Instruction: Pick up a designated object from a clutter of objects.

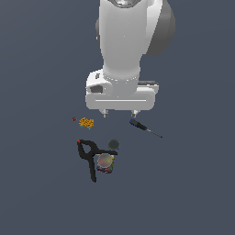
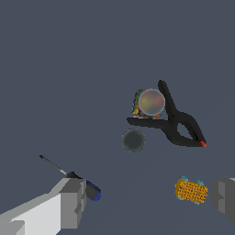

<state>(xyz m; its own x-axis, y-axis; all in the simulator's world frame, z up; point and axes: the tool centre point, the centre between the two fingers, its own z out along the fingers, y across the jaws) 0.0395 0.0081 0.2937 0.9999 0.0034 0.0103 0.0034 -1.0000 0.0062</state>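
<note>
1. Nearest the exterior camera lies the black clamp (image 1: pixel 88 158), flat on the dark floor (image 1: pixel 193 193), its long handles spread toward the camera and its red tip (image 1: pixel 79 141) pointing away. This clamp serves as the landmark for everything below.
2. Tucked between the clamp's two handles, touching or almost touching them, stands the multicoloured jar (image 1: pixel 105 163), the designated object. Its pale round top faces upward and its speckled sides show red, blue and yellow. In the wrist view the jar (image 2: pixel 149 103) sits in the crook of the clamp (image 2: pixel 176 123).
3. Just beyond the jar, beside the clamp's shorter handle, lies a dark round disc (image 1: pixel 114 145), flat and apart from the jar; the wrist view shows the disc (image 2: pixel 134 140) clear of the handle.
4. Farther from the clamp's red tip, toward the robot, rests the orange lump (image 1: pixel 86 122), with a tiny red speck (image 1: pixel 74 119) beside it.
5. Well off from the clamp toward the exterior view's right lies the thin blue-handled screwdriver (image 1: pixel 144 127), its shaft angled away from the clamp.
6. Farthest back, above the lump and screwdriver, hangs the gripper (image 1: pixel 120 112), its fingers (image 2: pixel 73 202) spread wide apart, gripping nothing, and well clear of the jar.
</note>
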